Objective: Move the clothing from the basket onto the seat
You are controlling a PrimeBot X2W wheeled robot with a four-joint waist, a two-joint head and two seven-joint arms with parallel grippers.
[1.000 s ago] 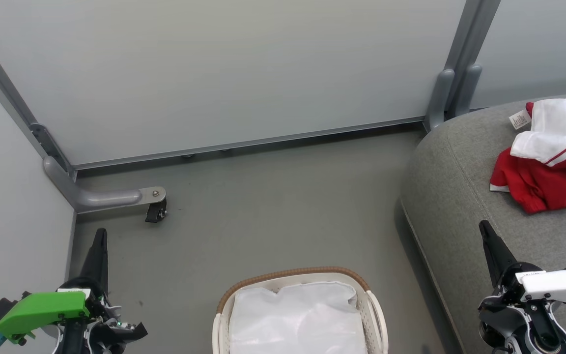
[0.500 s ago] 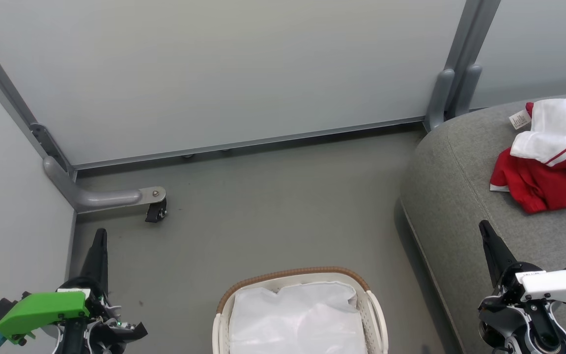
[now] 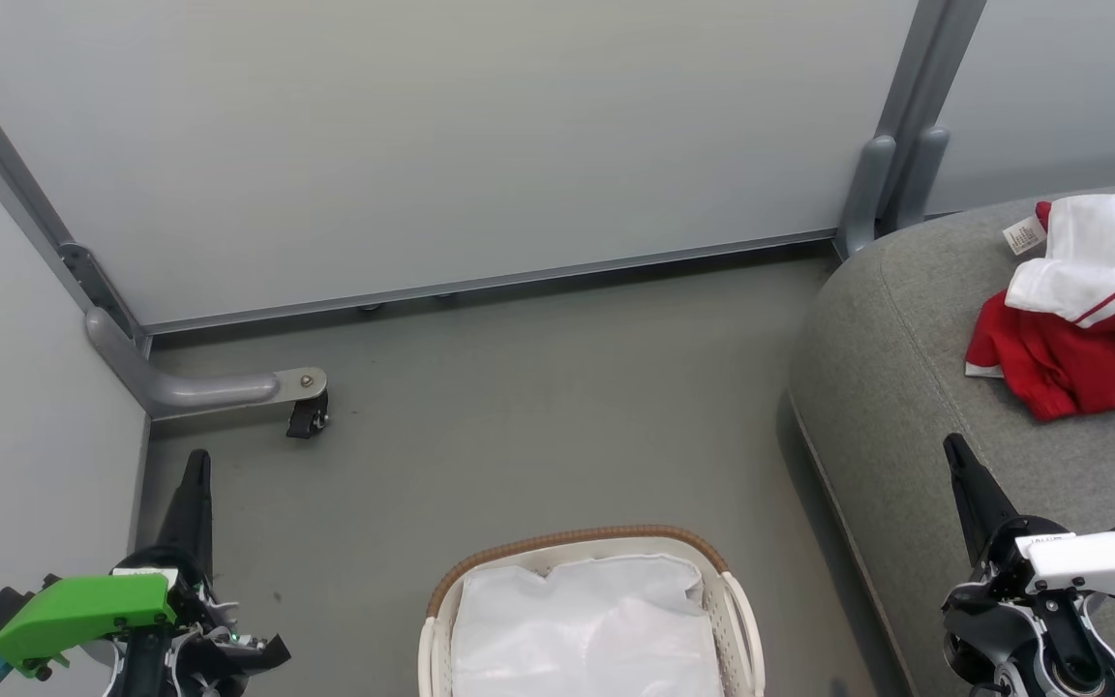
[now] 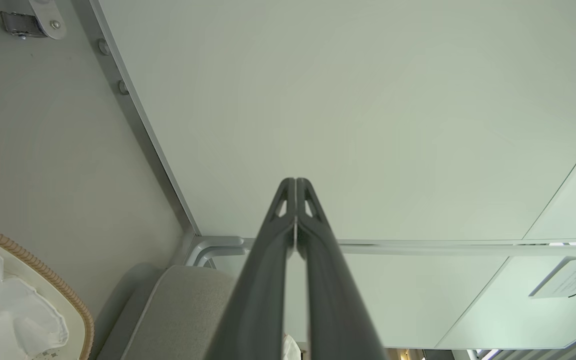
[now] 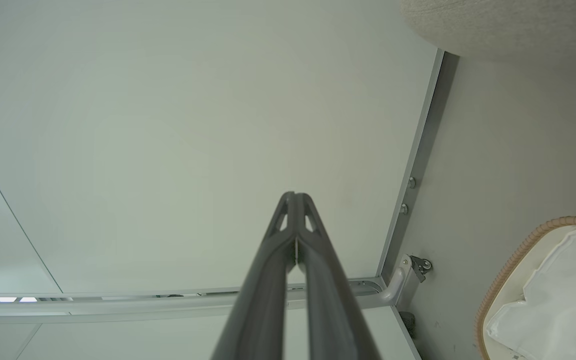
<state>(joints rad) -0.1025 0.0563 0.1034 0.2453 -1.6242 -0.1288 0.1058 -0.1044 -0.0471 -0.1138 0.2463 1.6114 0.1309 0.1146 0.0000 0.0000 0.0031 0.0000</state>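
Clothing: we see the red and white heap (image 3: 1090, 319) lying on the seat (image 3: 906, 387), well apart from the basket (image 3: 577, 542).
Heading: the part we see runs from far to near, with the white panel at the far end and the red folds nearer us; a small white tag (image 3: 1023, 235) sticks out toward the robot's left.
Cut off: the picture's right edge slices the heap, so we cannot tell its full length or true long axis, nor how many garments are in it.
Basket: it stands on the floor (image 3: 538, 407) low in the head view, between the two arms, its brown rim arching away from us; the bottom edge cuts it, and we see the crumpled white liner (image 3: 587, 620) inside.
Left claw (image 3: 197, 460): fingers pressed together, gripping nothing, pointing over the floor near the side wall.
Right claw (image 3: 952, 445): fingers likewise pressed flat together and empty, tip over the seat's near grey fabric, apart from the heap.
Edges: the seat's rounded corner curves down toward the floor, with a strip of floor between it and the basket.
Room: open floor stretches from the basket to the wall panel (image 3: 441, 145), with a caster (image 3: 306, 416) at far left.
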